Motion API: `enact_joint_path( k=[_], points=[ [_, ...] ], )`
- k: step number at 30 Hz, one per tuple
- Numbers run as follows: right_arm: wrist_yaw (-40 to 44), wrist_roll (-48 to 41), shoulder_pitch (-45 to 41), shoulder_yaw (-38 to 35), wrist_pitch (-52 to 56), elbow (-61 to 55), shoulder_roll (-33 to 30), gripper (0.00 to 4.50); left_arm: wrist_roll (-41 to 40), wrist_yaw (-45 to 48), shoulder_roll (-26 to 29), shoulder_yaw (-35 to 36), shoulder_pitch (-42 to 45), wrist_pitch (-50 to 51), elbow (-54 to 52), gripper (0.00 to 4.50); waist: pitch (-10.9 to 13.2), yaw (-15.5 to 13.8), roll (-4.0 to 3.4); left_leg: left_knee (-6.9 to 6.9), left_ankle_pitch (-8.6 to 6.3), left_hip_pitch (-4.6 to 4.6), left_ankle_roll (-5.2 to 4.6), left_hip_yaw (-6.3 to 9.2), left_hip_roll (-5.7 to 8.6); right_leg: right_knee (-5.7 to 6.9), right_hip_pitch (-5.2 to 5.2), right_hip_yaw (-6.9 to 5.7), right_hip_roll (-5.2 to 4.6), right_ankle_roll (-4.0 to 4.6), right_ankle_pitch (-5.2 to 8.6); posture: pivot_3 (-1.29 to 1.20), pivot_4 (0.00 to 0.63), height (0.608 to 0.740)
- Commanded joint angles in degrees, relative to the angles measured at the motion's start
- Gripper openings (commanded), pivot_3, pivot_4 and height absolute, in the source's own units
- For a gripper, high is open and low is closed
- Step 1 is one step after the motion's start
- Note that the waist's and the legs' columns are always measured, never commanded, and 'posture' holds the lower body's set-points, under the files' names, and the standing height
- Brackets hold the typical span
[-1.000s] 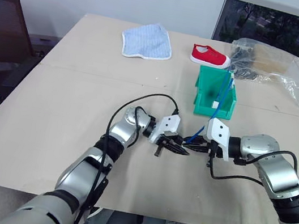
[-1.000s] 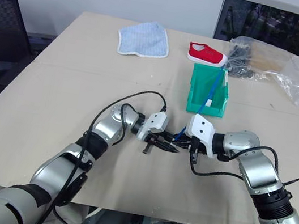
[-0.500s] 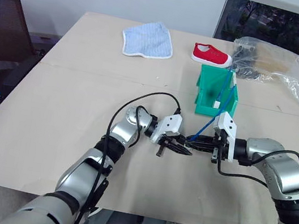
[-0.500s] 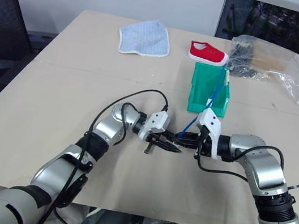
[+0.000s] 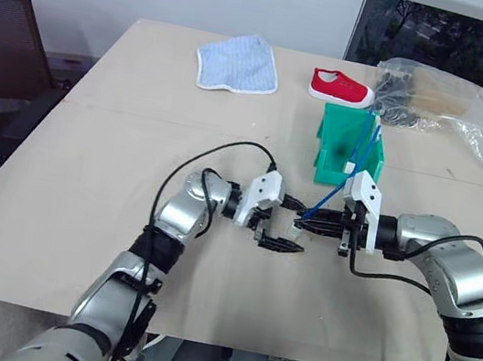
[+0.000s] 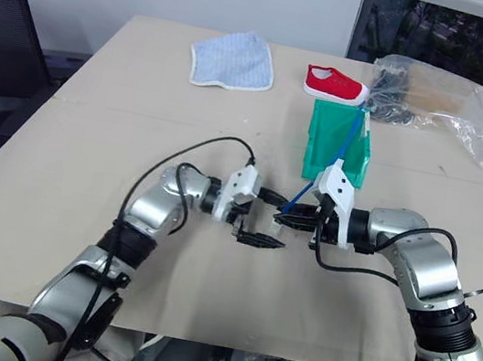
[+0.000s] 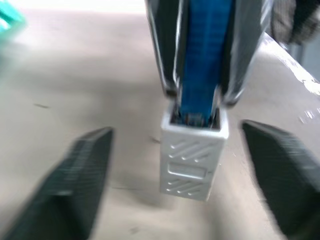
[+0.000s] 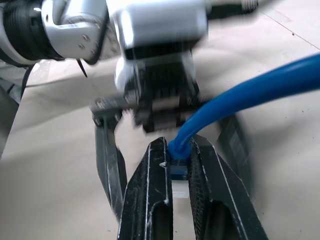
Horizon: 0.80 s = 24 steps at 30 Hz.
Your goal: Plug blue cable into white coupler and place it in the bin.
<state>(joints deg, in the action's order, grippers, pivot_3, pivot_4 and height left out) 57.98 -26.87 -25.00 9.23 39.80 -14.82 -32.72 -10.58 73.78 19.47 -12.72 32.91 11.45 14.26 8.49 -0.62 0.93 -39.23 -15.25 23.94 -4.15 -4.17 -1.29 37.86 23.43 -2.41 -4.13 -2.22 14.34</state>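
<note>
Above the tabletop: right gripper (image 8: 178, 156) clamps the blue cable (image 7: 205, 55) (plugged into the white coupler (image 7: 192, 155)); coupler sits between the spread-apart left gripper (image 5: 283, 223) fingers.

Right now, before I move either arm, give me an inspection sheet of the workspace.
Surface: beige table, seam across.
Job's things: white coupler plugged onto blue cable, which runs back into the green bin.
Clutter: striped cloth, red shoe, clear bag.
Grippers: left gripper open around the coupler, not touching; right gripper shut on the cable's plug end.
Cables: black arm cables.
Surroundings: dark chair, window.
</note>
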Motion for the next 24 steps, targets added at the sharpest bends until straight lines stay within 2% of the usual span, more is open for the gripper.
enact_joint_path(
  k=[1,5,8,12,16,18,19,20,22,24],
  points=[
    [-1.34,-2.80,-3.06,-6.02,3.22,-0.37,-2.72,0.00,-6.18,-8.29,1.16,6.79,-1.66,11.16,-14.40,4.46,0.05,-0.02,-0.02,0.00,0.00,0.00,0.00,0.00,0.00,0.00,0.00,-0.01,-0.03,0.00,0.00,0.00,0.150,0.740],
    [-0.42,-2.59,-10.66,-7.84,6.55,8.32,-6.89,0.00,-11.37,-17.82,1.58,11.91,-1.84,24.02,-26.38,4.46,0.20,-0.13,-0.01,-0.01,0.00,-0.01,0.01,0.03,0.01,0.02,-0.02,-0.03,-0.09,0.00,-0.01,0.00,0.150,0.740],
    [1.87,-0.52,-19.71,-6.67,5.37,20.10,-8.18,0.00,-15.72,-25.41,0.32,15.27,-0.31,33.18,-32.73,4.46,0.22,0.00,-0.02,-0.01,0.01,-0.06,0.02,0.00,0.03,0.01,-0.05,0.01,-0.08,0.00,-0.01,0.00,0.150,0.740],
    [4.18,6.54,-33.41,-2.33,-1.08,42.35,-5.35,0.00,-16.45,-30.67,2.25,14.68,0.40,39.49,-37.25,4.46,0.23,0.41,-0.04,0.05,0.04,-0.10,0.06,-0.03,0.03,0.03,-0.04,0.03,0.12,0.00,-0.01,0.00,0.150,0.740],
    [4.95,14.12,-44.89,1.79,-7.77,62.16,0.27,0.00,-16.70,-33.36,3.57,14.70,1.88,41.18,-36.54,4.46,0.25,1.30,-0.06,0.17,0.22,-0.09,0.37,-0.10,0.02,0.01,0.01,0.08,0.27,0.00,0.00,0.00,0.150,0.740],
    [3.30,16.39,-48.21,1.57,-11.74,68.82,2.49,0.81,-16.57,-33.96,3.99,14.47,2.47,40.85,-35.79,4.50,0.26,1.37,-0.06,0.24,0.24,-0.06,0.40,-0.11,0.02,-0.05,0.03,0.07,0.23,-0.01,0.00,0.00,0.150,0.740],
    [1.01,17.19,-49.84,0.73,-13.90,71.98,3.62,0.99,-16.69,-34.16,4.04,14.40,2.71,40.67,-35.55,4.50,0.27,1.34,-0.06,0.26,0.24,-0.06,0.40,-0.13,0.02,-0.07,0.04,0.08,0.21,-0.01,0.01,0.00,0.150,0.740],
    [-4.14,17.90,-51.60,-0.84,-16.74,75.31,4.54,1.36,-16.99,-34.33,3.97,14.26,2.77,40.67,-35.51,4.50,0.28,1.29,-0.08,0.30,0.24,-0.04,0.41,-0.15,0.03,-0.10,0.05,0.07,0.19,-0.02,0.01,0.00,0.150,0.740],
    [-11.18,19.91,-53.57,-2.28,-21.39,79.54,5.11,2.43,-17.66,-34.43,4.01,13.99,2.54,40.78,-35.74,4.50,0.33,1.23,-0.12,0.33,0.25,0.00,0.42,-0.16,0.04,-0.14,0.07,0.05,0.10,-0.02,0.01,0.00,0.150,0.740],
    [-14.47,22.11,-53.92,-2.24,-24.39,81.32,4.45,3.49,-17.68,-34.13,4.82,13.33,2.35,40.58,-36.03,4.50,0.36,1.10,-0.12,0.33,0.26,0.06,0.44,-0.16,0.07,-0.18,0.11,0.03,0.05,-0.02,0.01,0.00,0.150,0.740]
  ],
)
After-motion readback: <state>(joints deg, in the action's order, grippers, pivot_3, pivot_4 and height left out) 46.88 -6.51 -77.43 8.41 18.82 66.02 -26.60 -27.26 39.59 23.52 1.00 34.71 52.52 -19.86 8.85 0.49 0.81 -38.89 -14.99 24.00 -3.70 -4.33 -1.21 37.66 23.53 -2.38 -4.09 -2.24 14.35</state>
